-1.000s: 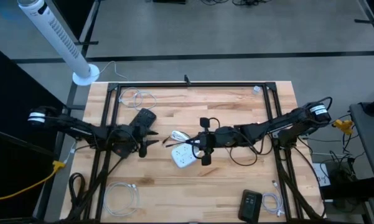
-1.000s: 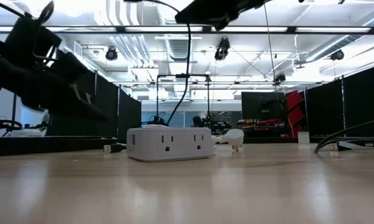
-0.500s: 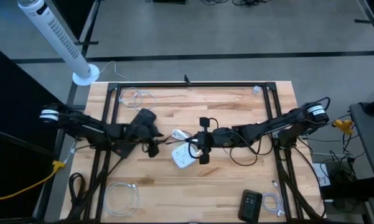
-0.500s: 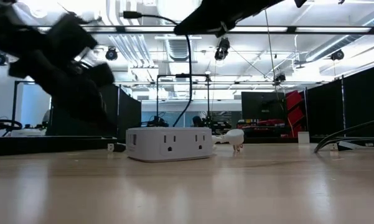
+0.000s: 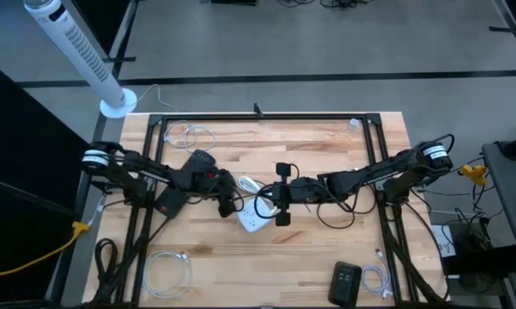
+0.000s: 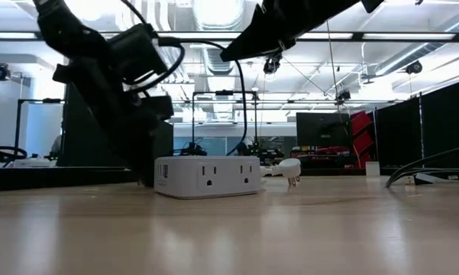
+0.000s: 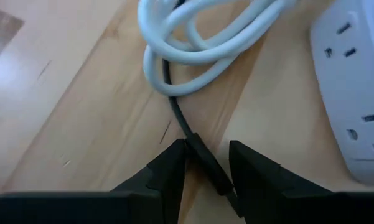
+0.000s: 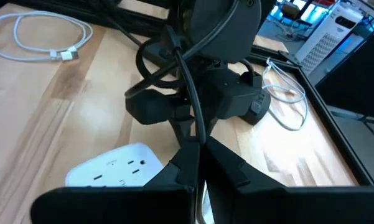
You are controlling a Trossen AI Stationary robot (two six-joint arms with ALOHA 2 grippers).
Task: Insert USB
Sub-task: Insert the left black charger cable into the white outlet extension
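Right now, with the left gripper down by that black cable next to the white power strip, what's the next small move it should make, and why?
Probably close the left gripper on the black cable's plug. In the left wrist view its fingers straddle the plug with a gap on each side, beside the white power strip. The right gripper is already shut on the black cable above the strip.

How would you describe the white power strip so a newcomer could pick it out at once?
Look to the middle of the wooden table, between the two grippers. The white power strip lies there, a blocky box with sockets on its faces, unlike the thin coiled cables nearby.
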